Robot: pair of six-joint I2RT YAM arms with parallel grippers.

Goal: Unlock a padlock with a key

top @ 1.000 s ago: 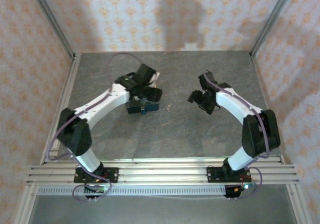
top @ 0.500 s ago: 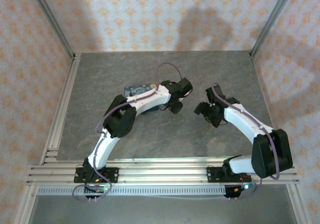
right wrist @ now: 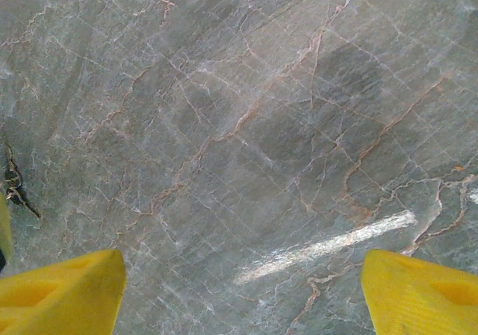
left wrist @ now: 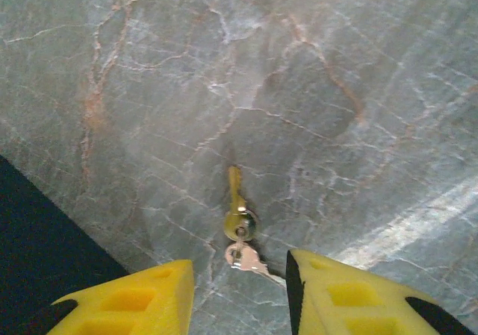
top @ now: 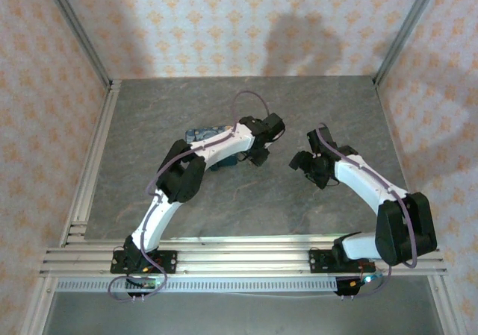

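Note:
Two keys on one small ring lie flat on the marble table: a brass key [left wrist: 236,201] and a silver key [left wrist: 247,259]. My left gripper [left wrist: 239,275] hangs just above them, open, its yellow fingers [left wrist: 142,298] on either side of the silver key and not touching it. From above, the left gripper [top: 258,154] reaches to the table's middle. To its right, my right gripper [top: 308,163] is open wide over bare marble, nothing between its fingers [right wrist: 67,290]; the keys [right wrist: 12,186] show at its left edge. The padlock is hidden.
A dark blue, yellow-swirled box [top: 203,135] lies behind the left forearm, partly covered by it; a dark blue bit [top: 224,164] shows below the arm. Patterned walls and metal rails [top: 93,171] enclose the table.
My left arm has swung from over the box at the left to the table's middle, above the keys, its jaws narrowing. The right gripper shifted slightly. The box now shows its back part.

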